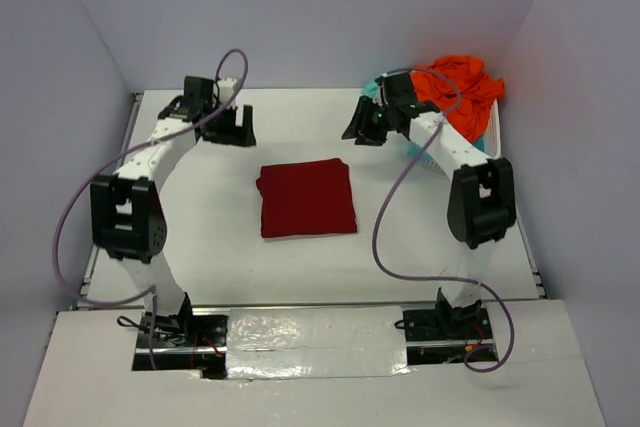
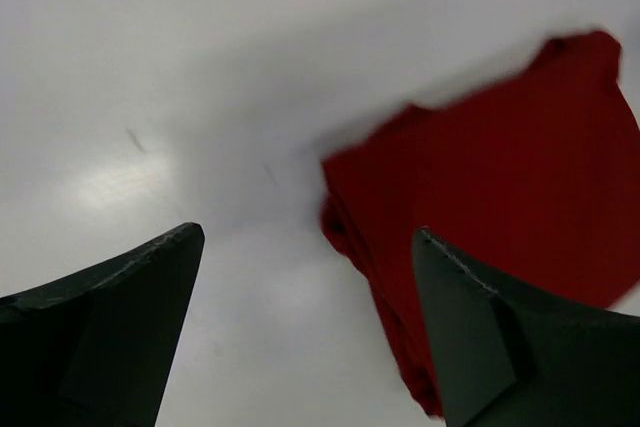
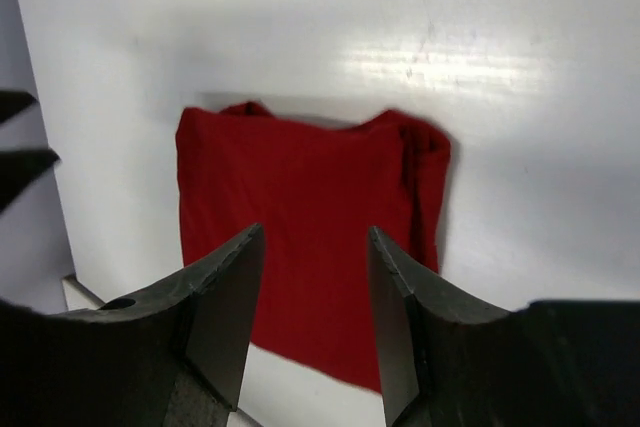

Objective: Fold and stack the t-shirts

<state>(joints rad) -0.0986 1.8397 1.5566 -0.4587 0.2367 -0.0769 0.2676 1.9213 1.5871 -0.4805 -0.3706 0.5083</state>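
The red shirt (image 1: 306, 197) lies folded mid-frame on the bench (image 1: 200, 237), base for the stack; left tool (image 2: 305, 242) and right tool (image 3: 313, 237) hover spread, empty, flanking its top edge.

Open bench around the folded shirt, crowding at 2 o'clock

The dark red shirt (image 1: 306, 197) lies flat mid-bench (image 1: 200, 257), with bare surface at 6, 9 and 12 o'clock. The white basket (image 1: 490, 135), heaped with an orange shirt (image 1: 462, 87), blocks the corner at 2 o'clock. The left fingers (image 2: 120, 307) hang spread at 11 o'clock and the right fingers (image 3: 225, 287) hang apart at 1 o'clock, both off the cloth. The left arm (image 1: 130, 212) narrows the lane at 9 o'clock, and the right arm (image 1: 480, 202) does so at 3 o'clock.
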